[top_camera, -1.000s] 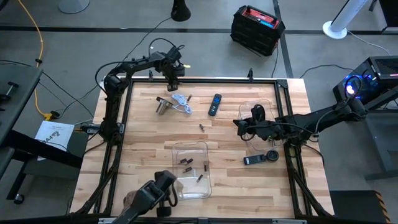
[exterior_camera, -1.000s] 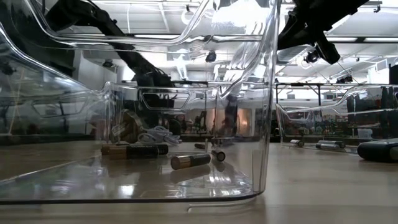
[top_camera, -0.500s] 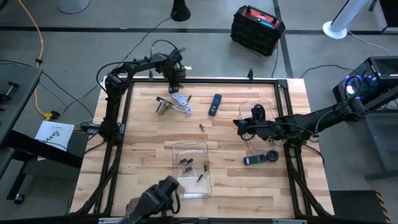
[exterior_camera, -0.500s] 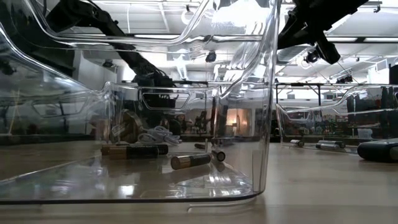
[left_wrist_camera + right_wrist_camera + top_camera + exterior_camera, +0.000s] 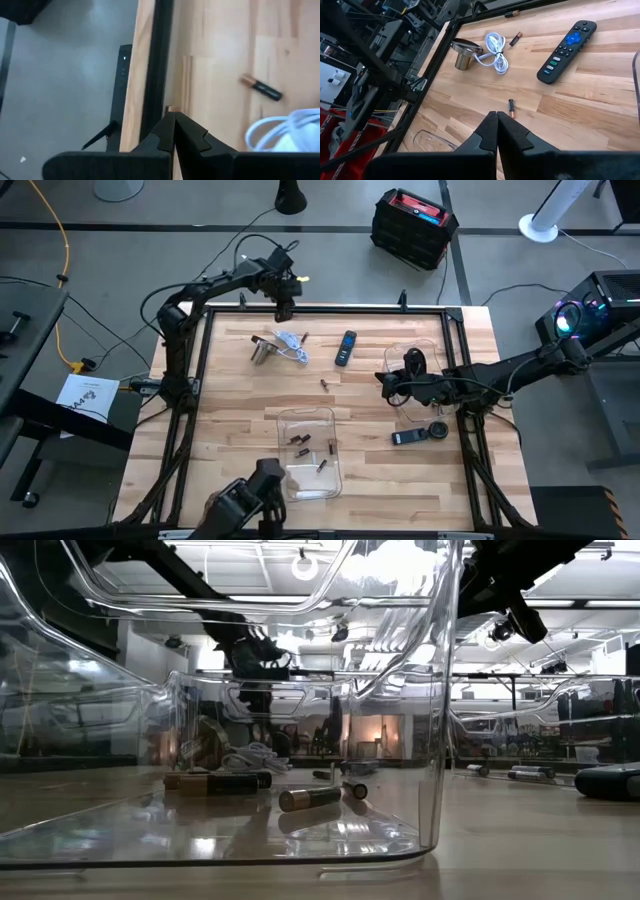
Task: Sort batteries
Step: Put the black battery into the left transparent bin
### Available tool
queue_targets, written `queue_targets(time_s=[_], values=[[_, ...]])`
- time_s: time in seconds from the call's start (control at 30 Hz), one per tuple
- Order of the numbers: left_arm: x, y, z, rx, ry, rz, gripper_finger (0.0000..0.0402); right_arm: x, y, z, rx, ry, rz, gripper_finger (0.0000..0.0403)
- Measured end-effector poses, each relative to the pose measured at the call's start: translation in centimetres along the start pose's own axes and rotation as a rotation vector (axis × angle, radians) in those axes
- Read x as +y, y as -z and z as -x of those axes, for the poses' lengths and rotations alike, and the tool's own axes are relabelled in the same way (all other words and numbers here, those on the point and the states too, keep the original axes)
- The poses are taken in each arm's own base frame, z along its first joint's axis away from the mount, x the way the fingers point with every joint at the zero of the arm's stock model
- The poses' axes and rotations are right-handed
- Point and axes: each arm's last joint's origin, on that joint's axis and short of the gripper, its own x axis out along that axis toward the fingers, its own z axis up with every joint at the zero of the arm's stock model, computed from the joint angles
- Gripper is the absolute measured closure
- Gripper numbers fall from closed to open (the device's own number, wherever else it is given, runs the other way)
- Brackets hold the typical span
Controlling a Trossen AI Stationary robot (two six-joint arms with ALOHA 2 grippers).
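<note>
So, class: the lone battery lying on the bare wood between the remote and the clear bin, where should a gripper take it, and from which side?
Grip the battery at mid-length, coming straight down from above. It lies flat with open wood around it, so the fingers can close across its narrow round body.

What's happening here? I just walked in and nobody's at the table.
A two-armed robot is sorting batteries. Neither hand holds one now. The left hand, shut, hangs over the table's far edge near a loose battery. The right hand, also shut, waits beside a clear bin. Several batteries already lie in the near tray.
</note>
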Motion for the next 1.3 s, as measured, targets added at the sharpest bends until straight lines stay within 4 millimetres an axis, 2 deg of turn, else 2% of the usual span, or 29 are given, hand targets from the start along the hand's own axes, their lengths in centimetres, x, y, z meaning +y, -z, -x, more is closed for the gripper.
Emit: queue_targets(time_s=[0.2,0.37,0.43,0.6,0.77,1.0,1.1,1.2,1.3], values=[[0.1,0.7,-1.7,0.034,0.025,0.029,0.0401,0.0,0.0,0.0,0.0,0.0,-0.005,0.0403],[0.2,0.7,-1.4,0.036,0.022,0.032,0.0401,0.0,0.0,0.0,0.009,-0.003,-0.006,0.0403],[-0.1,0.8,-0.9,0.055,0.04,0.038,0.0401,0.0,0.0,0.0,0.009,-0.004,-0.007,0.0403],[0.1,0.2,1.9,-0.006,-0.003,0.033,0.0401,0.0,0.0,0.0,0.011,-0.004,-0.001,0.0403],[1.7,1.6,2.7,0.02,-0.07,0.092,0.0401,0.0,0.0,0.0,0.005,-0.001,0.002,0.0403],[3.9,5.8,1.4,0.127,-0.01,0.25,0.0401,0.0,0.0,0.0,0.004,-0.002,-0.006,0.0403],[4.6,6.9,0.3,0.145,-0.009,0.264,0.0401,0.0,0.0,0.0,0.004,0.0,0.0,0.0403],[4.2,6.3,-1.4,0.136,0.001,0.24,0.0401,-0.1,-0.2,-0.1,-0.015,0.011,-0.001,0.0403],[3.0,5.4,-3.4,0.159,0.041,0.185,0.0401,-0.2,-0.4,-0.3,-0.024,0.018,-0.01,0.0403]])
